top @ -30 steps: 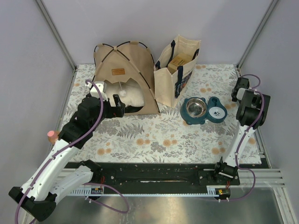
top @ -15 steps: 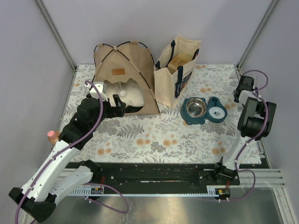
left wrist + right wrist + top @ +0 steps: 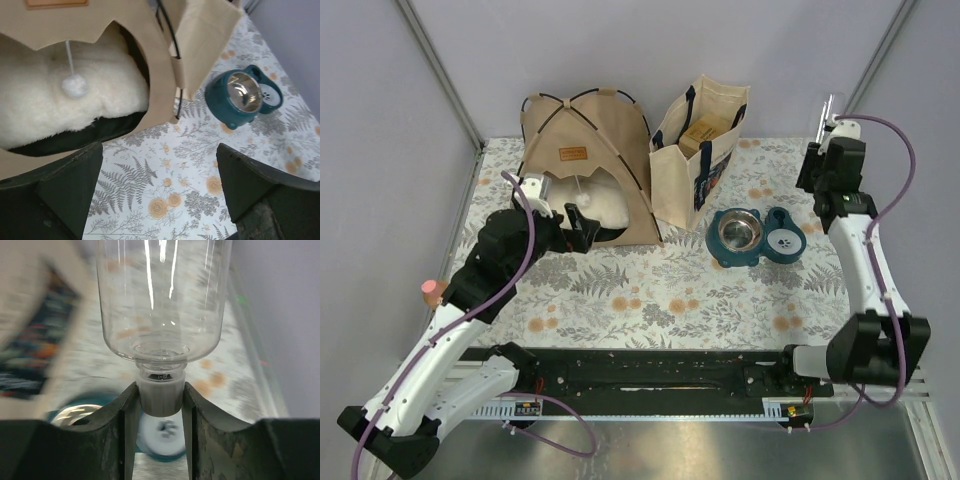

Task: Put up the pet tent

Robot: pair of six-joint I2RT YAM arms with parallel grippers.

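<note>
The pet tent (image 3: pixel 585 150) stands at the back left, tan canvas with black poles, a brown label and an arched doorway. A fluffy white pillow (image 3: pixel 45 110) lies inside, and the white pom-pom (image 3: pixel 74 86) hangs on its string in front of it. My left gripper (image 3: pixel 582 228) is open and empty just in front of the doorway's lower right; in the left wrist view the gripper (image 3: pixel 159 150) is over the floral mat. My right gripper (image 3: pixel 823 148) is shut on the grey cap (image 3: pixel 160 397) of a clear bottle (image 3: pixel 160 300), raised at the back right.
A cream tote bag (image 3: pixel 700 150) with navy handles stands right of the tent. A teal double pet bowl (image 3: pixel 757 237) sits right of centre, also in the left wrist view (image 3: pixel 242 97). Grey walls and metal frame posts enclose the floral mat (image 3: pixel 660 290).
My right arm has lifted and swung to the left, and the clear bottle now shows above its gripper. My left arm has barely shifted.
</note>
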